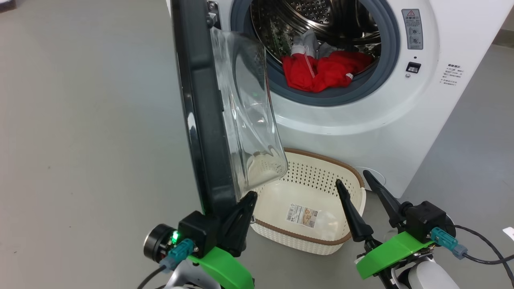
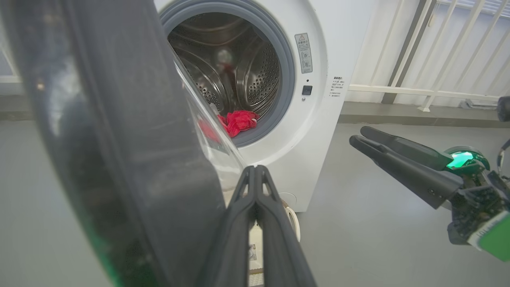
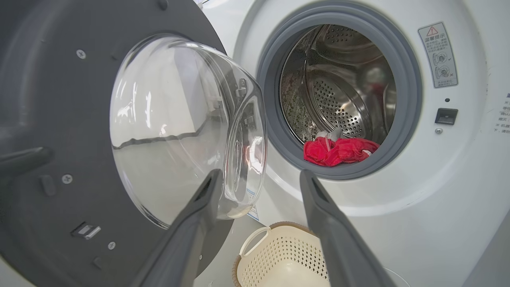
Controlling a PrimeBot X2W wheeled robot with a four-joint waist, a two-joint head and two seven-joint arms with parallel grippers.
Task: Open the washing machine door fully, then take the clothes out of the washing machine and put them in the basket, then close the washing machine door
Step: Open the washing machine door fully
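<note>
Washing machine door [image 1: 200,120] standing open, left gripper [image 1: 249,197] closed tight at its lower edge, basket [image 1: 321,173] on floor [image 1: 80,140] below, red clothes [image 1: 321,71] at front of washing machine [image 1: 361,132] drum [image 1: 317,14], right gripper [image 1: 351,178] spread wide, empty, over basket's right rim.

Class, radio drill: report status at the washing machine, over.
Status: left claw shut beside door rim; right claw open, empty. Door swung out, red clothes in drum, basket empty. Door's glass bowl overhangs basket's left corner.
</note>
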